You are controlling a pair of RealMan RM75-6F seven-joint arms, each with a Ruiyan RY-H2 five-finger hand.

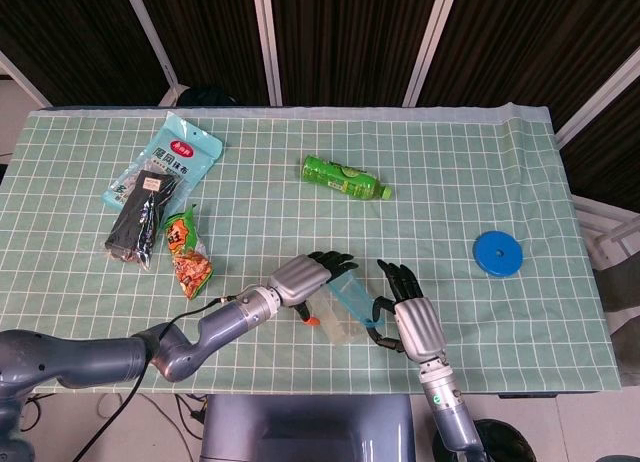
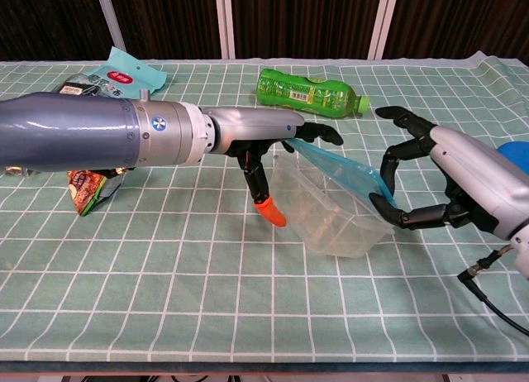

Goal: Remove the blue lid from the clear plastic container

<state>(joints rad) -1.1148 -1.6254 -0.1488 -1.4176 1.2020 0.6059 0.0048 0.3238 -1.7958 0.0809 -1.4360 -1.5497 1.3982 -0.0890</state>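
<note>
The clear plastic container (image 1: 343, 317) (image 2: 324, 215) lies tilted on the green checked cloth near the front edge. Its blue lid (image 1: 354, 291) (image 2: 340, 172) slants across the container's mouth, with the left end raised. My left hand (image 1: 299, 277) (image 2: 263, 144) is open at the container's left end, fingers over the lid's raised edge and the orange-tipped thumb against the clear wall. My right hand (image 1: 411, 318) (image 2: 450, 183) is at the right end, where its thumb and one finger pinch the lid's lower corner while its other fingers are spread.
A green bottle (image 1: 345, 177) (image 2: 310, 92) lies behind the container. Snack packets (image 1: 160, 197) (image 2: 116, 76) sit at the back left. A round blue disc (image 1: 498, 252) lies to the right. The table's front edge (image 2: 264, 367) is close.
</note>
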